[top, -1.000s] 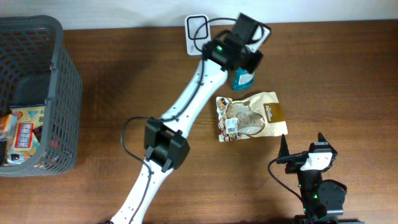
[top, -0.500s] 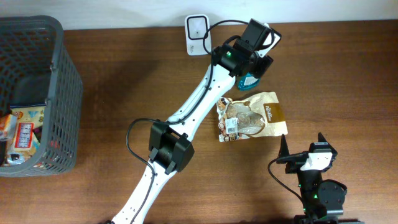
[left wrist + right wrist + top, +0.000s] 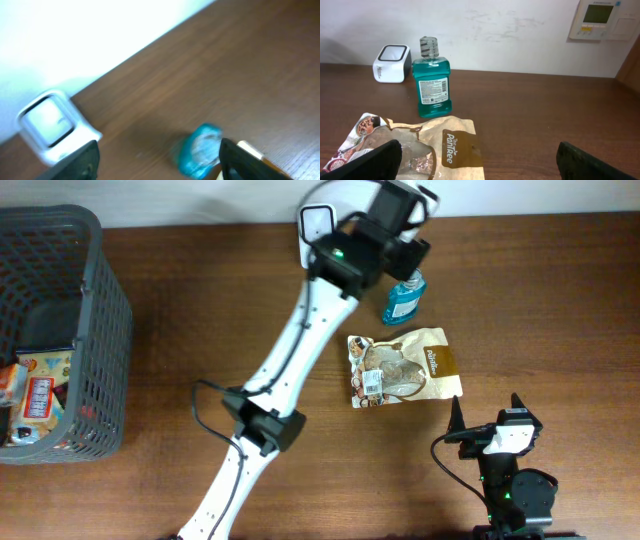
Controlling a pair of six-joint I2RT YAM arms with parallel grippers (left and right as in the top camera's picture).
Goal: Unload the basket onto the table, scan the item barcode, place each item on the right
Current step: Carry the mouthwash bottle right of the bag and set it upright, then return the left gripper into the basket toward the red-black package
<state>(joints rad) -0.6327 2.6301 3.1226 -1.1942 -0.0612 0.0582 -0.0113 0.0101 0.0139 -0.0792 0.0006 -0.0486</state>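
left claw (image 3: 162, 160): fingers apart, empty, over the mouthwash bottle (image 3: 432, 80).
right claw (image 3: 481, 162): wide apart, empty.
bottle: upright on the tabletop (image 3: 560, 300), near the scanner (image 3: 391, 63).
tip risk: I'd say a finger clipping the cap topples it.
read risk: the label looks turned away from the scanner.

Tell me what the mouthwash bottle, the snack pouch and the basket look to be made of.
Mouthwash bottle: probably clear, glossy plastic; the teal liquid shows through its walls.
Snack pouch: thin printed film, probably plastic, shiny; it is crinkled and catches highlights.
Basket: grey moulded plastic by the look, matte; its walls look solid.
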